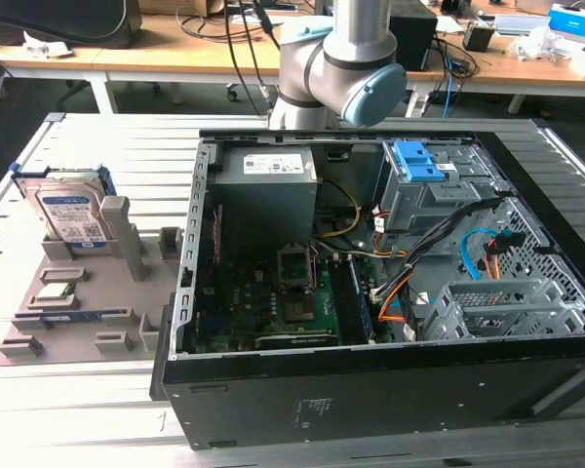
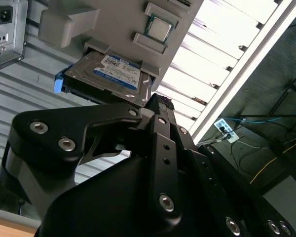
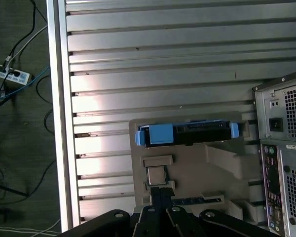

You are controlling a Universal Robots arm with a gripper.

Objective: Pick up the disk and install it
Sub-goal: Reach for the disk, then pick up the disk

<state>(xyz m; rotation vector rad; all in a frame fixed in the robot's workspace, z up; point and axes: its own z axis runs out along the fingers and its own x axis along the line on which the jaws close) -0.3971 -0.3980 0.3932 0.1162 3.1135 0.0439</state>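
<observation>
Standing on edge, the disk (image 1: pixel 70 210) sits in a slot at 1 end of the grey holder (image 1: pixel 127 292), with its white-and-blue label facing out and its blue carrier framing it. Nothing grips it. In both wrist views the disk (image 2: pixel 113 74) (image 3: pixel 187 133) shows in that same slot, its blue carrier tab sticking out past the holder's wall. A small square chip (image 2: pixel 159 27) (image 3: pixel 156 175) lies flat in a recess of the holder, near the disk but not touching it. The gripper (image 3: pixel 161 188) hangs above the holder with its jaws pressed together and nothing between them. In the first wrist view its tips line up just beside the chip, and in the second wrist view the gripper (image 2: pixel 158 101) points toward the disk's lower edge, clear of it. How high it hangs over the holder cannot be told. The holder rests on a ribbed metal tabletop (image 1: pixel 97 136), and an open case (image 1: pixel 370 400) lies on its side just beside the holder, its wall almost against the holder's edge. Inside the case are a power supply (image 1: pixel 268 180) at the end nearer the disk, a green board, bundled wires and a drive bay with a blue latch (image 1: pixel 417 161) on the side away from the holder. The arm (image 1: pixel 336 68) rises beside the case close to the power supply.
</observation>
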